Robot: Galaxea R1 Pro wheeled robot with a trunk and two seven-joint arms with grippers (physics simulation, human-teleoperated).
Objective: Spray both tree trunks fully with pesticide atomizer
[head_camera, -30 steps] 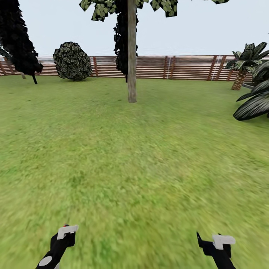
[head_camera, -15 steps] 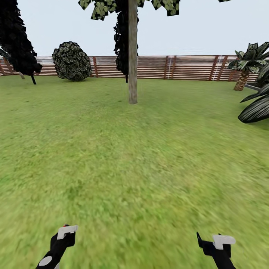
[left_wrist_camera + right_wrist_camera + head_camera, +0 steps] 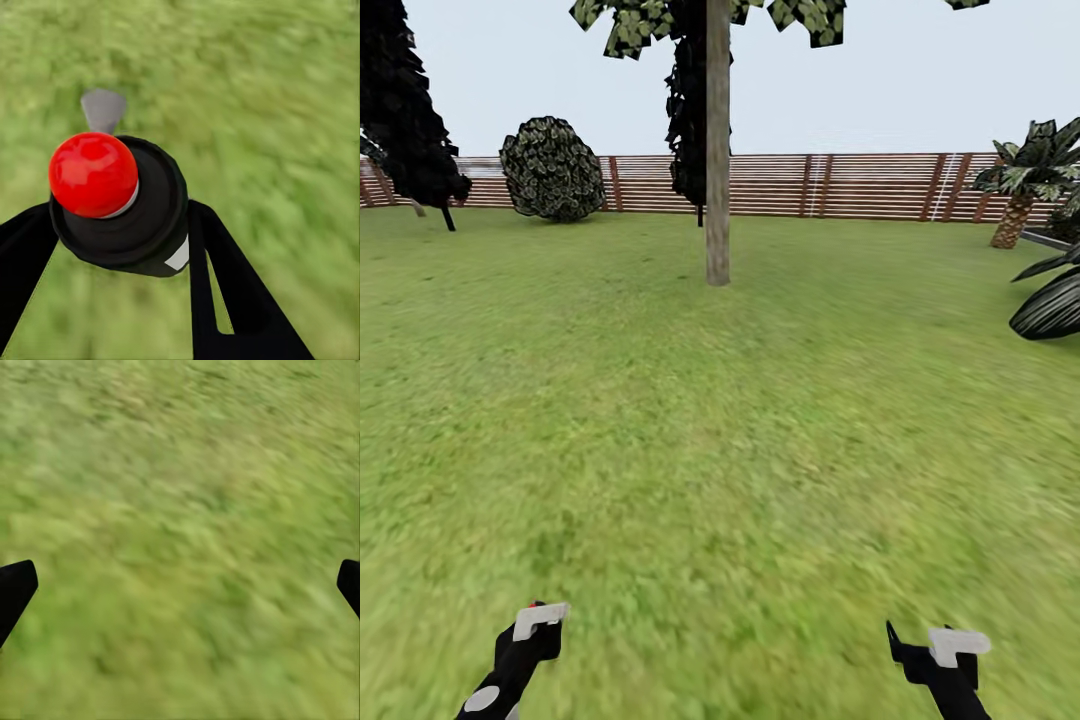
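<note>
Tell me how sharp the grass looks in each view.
Head view: grass smeared near the robot, finer toward the fence; trunk stays crisp. Left wrist view: grass soft and blurred behind a sharp black bottle with a red cap. Right wrist view: grass a blotchy blur throughout.

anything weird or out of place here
Nothing stands out. The left tool grips a black bottle with a red ball top over plain grass; the tree trunk stands upright, and the fence looks intact.
</note>
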